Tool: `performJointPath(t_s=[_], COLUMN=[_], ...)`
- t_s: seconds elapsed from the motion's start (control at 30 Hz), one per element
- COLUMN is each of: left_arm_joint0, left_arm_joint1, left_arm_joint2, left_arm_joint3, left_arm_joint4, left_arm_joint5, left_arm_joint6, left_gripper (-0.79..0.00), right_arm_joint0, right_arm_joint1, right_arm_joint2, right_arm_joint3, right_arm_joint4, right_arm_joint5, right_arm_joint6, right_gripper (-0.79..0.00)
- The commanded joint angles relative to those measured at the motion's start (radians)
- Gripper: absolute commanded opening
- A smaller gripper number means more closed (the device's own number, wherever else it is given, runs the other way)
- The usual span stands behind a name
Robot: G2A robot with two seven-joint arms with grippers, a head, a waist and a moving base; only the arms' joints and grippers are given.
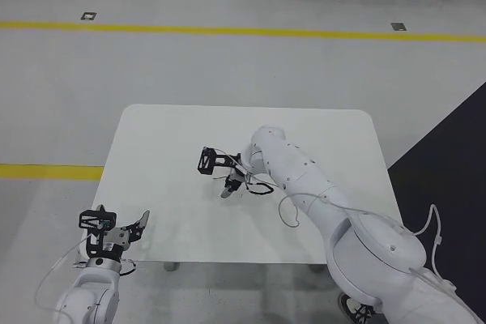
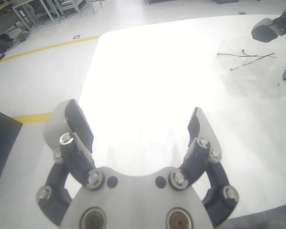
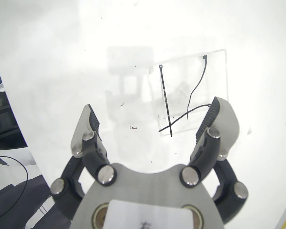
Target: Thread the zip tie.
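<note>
Three black zip ties lie in a clear shallow tray [image 3: 226, 72] near the middle of the white table [image 1: 170, 146]. One zip tie [image 3: 165, 98] is straight, a second [image 3: 197, 84] curves, and a third [image 3: 181, 119] lies across both. My right gripper [image 3: 152, 106] is open above the tray's near edge with nothing between its fingers. One of its fingers [image 3: 225, 117] overlaps the head end of the crossing tie. In the top view the right gripper [image 1: 233, 180] is beside the ties [image 1: 261, 189]. My left gripper [image 2: 133, 107] is open and empty at the table's near left corner [image 1: 135, 242].
From the left wrist view the tray [image 2: 219, 46] and the ties [image 2: 252, 57] lie far off, with the right gripper's fingers [image 2: 264, 30] above them. A yellow floor line [image 1: 227, 31] runs behind the table. A dark panel [image 1: 462, 170] stands to the right.
</note>
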Motion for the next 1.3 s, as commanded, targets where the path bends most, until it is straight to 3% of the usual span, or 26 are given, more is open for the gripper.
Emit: performJointPath(t_s=[0.0,0.1,0.63,0.67,0.7,0.73,1.27], left_arm_joint0=[0.000,0.000,0.000,0.000,0.000,0.000,0.000], left_arm_joint1=[0.000,0.000,0.000,0.000,0.000,0.000,0.000], left_arm_joint2=[0.000,0.000,0.000,0.000,0.000,0.000,0.000], left_arm_joint3=[0.000,0.000,0.000,0.000,0.000,0.000,0.000], left_arm_joint4=[0.000,0.000,0.000,0.000,0.000,0.000,0.000], left_arm_joint5=[0.000,0.000,0.000,0.000,0.000,0.000,0.000], left_arm_joint6=[0.000,0.000,0.000,0.000,0.000,0.000,0.000], left_gripper=[0.000,0.000,0.000,0.000,0.000,0.000,0.000], right_arm_joint0=[-0.001,-0.001,0.000,0.001,0.001,0.001,-0.002], right_arm_joint1=[-0.003,-0.009,-0.032,-0.033,-0.035,-0.037,-0.055], right_arm_joint2=[0.001,-0.004,-0.014,-0.013,-0.013,-0.013,-0.012], right_arm_joint3=[0.004,-0.001,0.043,0.046,0.050,0.051,0.056], right_arm_joint4=[0.003,-0.014,-0.070,-0.071,-0.072,-0.072,-0.090], right_arm_joint5=[-0.006,-0.013,-0.017,-0.020,-0.020,-0.018,-0.002], right_arm_joint6=[0.003,-0.008,-0.064,-0.064,-0.059,-0.055,0.005], right_gripper=[-0.252,-0.446,-0.566,-0.594,-0.730,-0.776,-0.785])
